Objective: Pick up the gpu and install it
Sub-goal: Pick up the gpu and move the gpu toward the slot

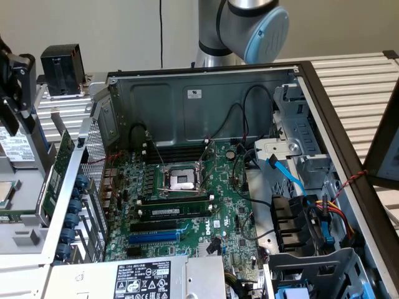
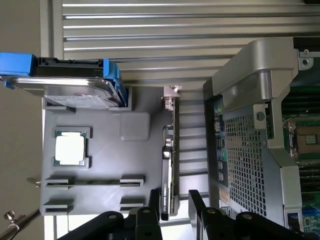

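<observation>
One gripper (image 2: pixel 175 212): open, its black fingers (image 2: pixel 149 220) apart on either side of the gpu's near end; a gap shows between the card and one finger, and I cannot tell whether the other finger touches it
Gpu (image 2: pixel 170 150): standing on its long edge in the grey tray, outside the computer case, just beside the case's perforated wall; its silver bracket is at the end away from the gripper
Grey tray (image 2: pixel 135 127): also carries a hard drive (image 2: pixel 75 85) in a blue caddy and a processor chip (image 2: pixel 70 149), both well apart from the gpu
Computer case (image 1: pixel 206 93): lying open with the motherboard (image 1: pixel 187 215) flat inside
Motherboard details: processor socket (image 1: pixel 182 179) near the middle, a blue slot (image 1: pixel 154 237) closer to the power supply (image 1: pixel 143 280)
Robot arm (image 1: pixel 249 25): behind the case's far wall in the exterior view
</observation>
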